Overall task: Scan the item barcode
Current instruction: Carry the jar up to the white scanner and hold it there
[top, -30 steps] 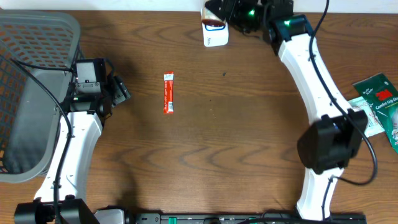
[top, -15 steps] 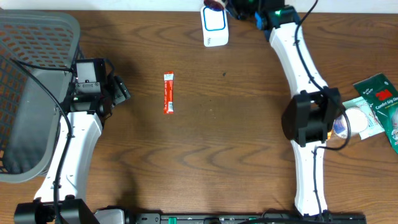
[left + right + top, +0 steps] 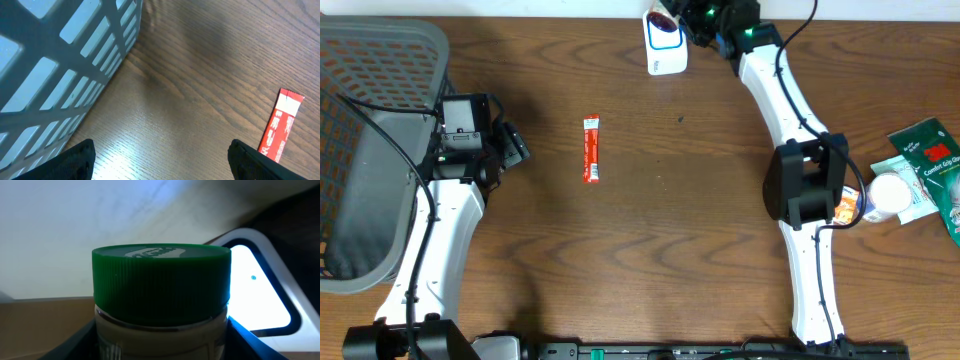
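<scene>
Holding the pale jar with a ribbed green plastic lid (image 3: pixel 161 287) clamped in my right hand (image 3: pixel 161 347), I have it up at the far edge of the brown wooden surface (image 3: pixel 680 230), right beside the white box-shaped barcode scanner (image 3: pixel 667 58). From my wrist, the scanner's lit window (image 3: pixel 255 295) glows just behind and to one side of the lid.

Over the last second my right arm has folded inwards. The elbow has swung away from the green foil packets (image 3: pixel 930 160) at the right edge, and a small white round tub (image 3: pixel 885 195) that it covered is now showing. The jar started higher up, came down, and now sits by the scanner's upper end. So I judge I am still sweeping and turning it past the window, hunting for the angle that reads. I cannot see the barcode in any view, and nothing tells me whether a scan has registered.

My left hand (image 3: pixel 162 162) has not stirred. Its fingers are spread wide and hold nothing, and it hangs over the bare wood between the grey plastic slatted basket (image 3: pixel 370 150) and the narrow red sachet (image 3: pixel 591 150), which lies where it lay.
</scene>
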